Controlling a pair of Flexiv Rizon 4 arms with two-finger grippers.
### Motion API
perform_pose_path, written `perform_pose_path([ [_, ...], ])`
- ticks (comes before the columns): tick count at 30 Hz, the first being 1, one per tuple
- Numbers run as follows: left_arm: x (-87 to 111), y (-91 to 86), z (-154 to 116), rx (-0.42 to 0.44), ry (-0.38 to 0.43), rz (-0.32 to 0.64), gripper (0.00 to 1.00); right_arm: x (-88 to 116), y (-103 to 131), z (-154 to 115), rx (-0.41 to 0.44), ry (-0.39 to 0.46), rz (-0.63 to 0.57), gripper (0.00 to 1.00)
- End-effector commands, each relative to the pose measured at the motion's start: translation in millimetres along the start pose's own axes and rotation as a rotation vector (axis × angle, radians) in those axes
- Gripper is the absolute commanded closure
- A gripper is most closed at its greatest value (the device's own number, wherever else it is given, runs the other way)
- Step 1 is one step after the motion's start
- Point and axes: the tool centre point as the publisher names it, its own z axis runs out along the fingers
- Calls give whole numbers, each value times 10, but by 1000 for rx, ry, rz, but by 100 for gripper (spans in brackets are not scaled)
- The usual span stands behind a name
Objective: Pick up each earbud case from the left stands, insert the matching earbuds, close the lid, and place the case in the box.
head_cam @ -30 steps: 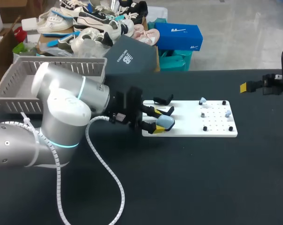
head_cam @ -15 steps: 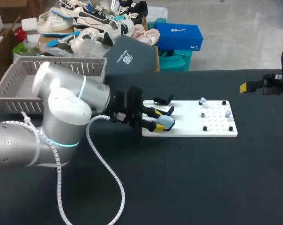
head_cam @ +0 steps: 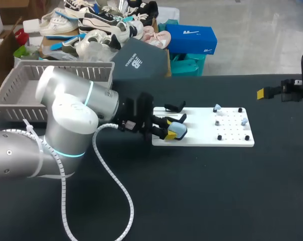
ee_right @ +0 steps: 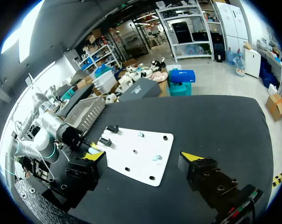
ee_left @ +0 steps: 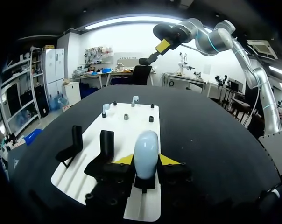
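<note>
Well left of the white board point(head_cam: 201, 136) sits the grey basket point(head_cam: 21, 83). At the board's left end the left gripper point(head_cam: 167, 128) is clamped on the pale blue case point(head_cam: 179, 131), one yellow tip on each side, with black stands point(head_cam: 175, 106) just beside it. Earbuds point(head_cam: 216, 107) lie at the board's right end. Well right of the board, the right gripper point(ee_right: 143, 157) hangs with its fingers spread wide.

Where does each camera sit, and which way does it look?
Head view: above and behind, looking down on the table; left arm shows.
Left wrist view: on that wrist, facing the white board; left claw grips the earbud case.
Right wrist view: on that wrist, facing the board; open right claw shows.
Shared: white board.
</note>
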Motion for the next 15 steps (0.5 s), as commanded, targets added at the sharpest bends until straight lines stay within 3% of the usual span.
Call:
perform_pose_path([
  [1, -8, 31, 14, 10, 1, 0, 77, 0, -11, 2, -3, 0, -1, 0],
  [3, -9, 29, 15, 11, 1, 1, 88, 0, -11, 2, -3, 0, -1, 0],
  [7, -10, 28, 15, 11, 0, 0, 100, 0, -11, 2, -3, 0, -1, 0],
  [15, -44, 41, -29, 9, -15, -5, 100, 0, -11, 2, -3, 0, -1, 0],
])
